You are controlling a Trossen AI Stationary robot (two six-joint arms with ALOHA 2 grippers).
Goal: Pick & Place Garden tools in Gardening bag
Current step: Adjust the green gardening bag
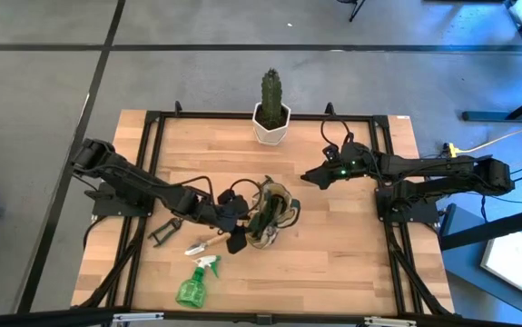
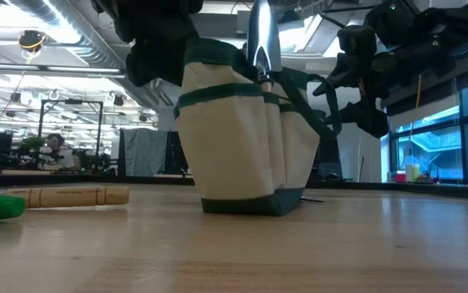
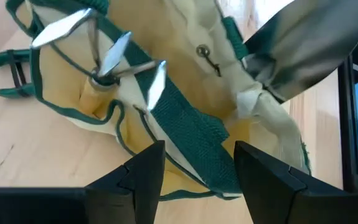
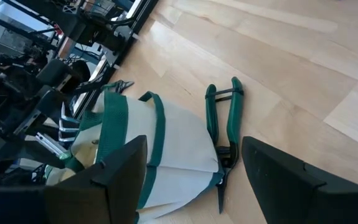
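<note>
**Q:** so what's in the gardening bag point(image 1: 274, 218) right now?

**Me:** A silver fork point(image 3: 113, 59) in one pocket and a trowel blade point(image 2: 263, 34) poking out the top. It stands mid-worktop point(image 1: 333, 263). Green-handled shears point(image 4: 223, 127) lie just beside it.

**Q:** and your claws?

**Me:** My left claw point(image 3: 194, 180) hangs over the bag's edge, fingers apart, gripping nothing. My right claw point(image 4: 194, 180) hovers off to the side, wide apart, empty.

**Q:** anything else out?

**Me:** A wooden-handled tool point(image 1: 208, 244), a green spray bottle point(image 1: 194, 286), dark pruners point(image 1: 165, 231), a potted cactus point(image 1: 272, 109). There's an office behind.

bag point(image 4: 166, 155), green-handled shears point(image 4: 223, 127) beside it
</note>
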